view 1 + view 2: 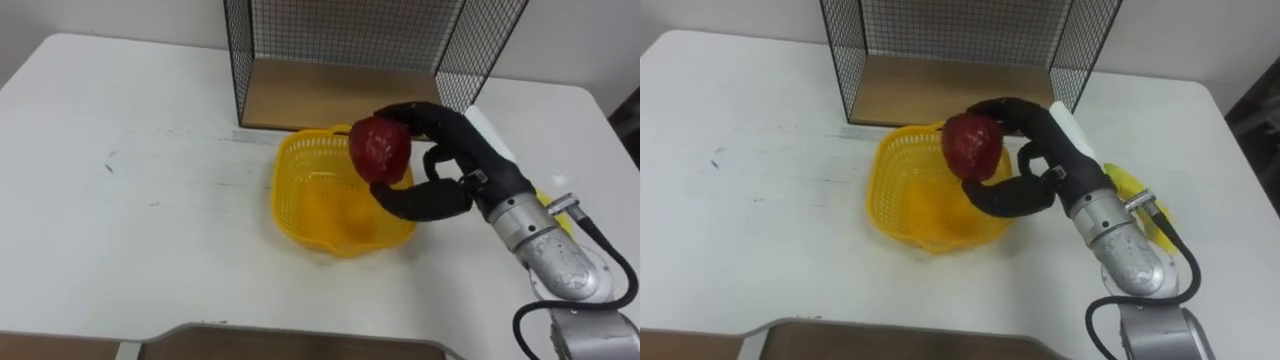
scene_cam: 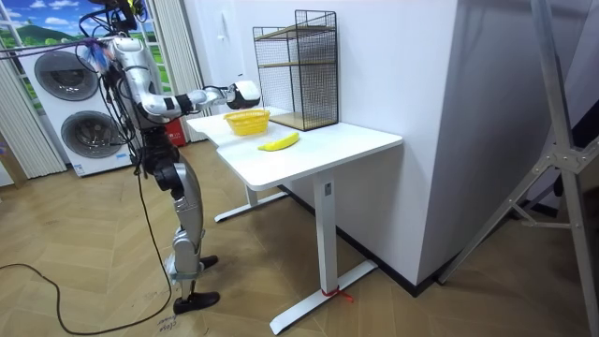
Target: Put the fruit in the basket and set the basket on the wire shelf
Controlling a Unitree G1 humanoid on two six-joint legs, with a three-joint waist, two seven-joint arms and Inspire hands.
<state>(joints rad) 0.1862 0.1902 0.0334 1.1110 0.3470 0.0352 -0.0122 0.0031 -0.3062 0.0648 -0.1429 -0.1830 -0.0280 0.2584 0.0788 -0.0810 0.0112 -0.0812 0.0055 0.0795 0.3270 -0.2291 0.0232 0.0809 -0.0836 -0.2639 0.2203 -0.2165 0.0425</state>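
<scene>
Over the basket (image 1: 325, 200), apple (image 1: 379, 150) in right hand (image 1: 435, 170)

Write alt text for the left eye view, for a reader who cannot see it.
The robot's right hand grips a red fruit just above the right rim of a yellow basket. The basket sits on a white table, directly in front of a black wire shelf with a wooden base.

Both eye views look down from the robot's head, close over the desk (image 1: 120, 230), facing the wire shelf (image 1: 340, 30) at its far edge. The room view stands well off beyond the desk's right edge, sharing desk, shelf and basket (image 2: 247, 122).
</scene>
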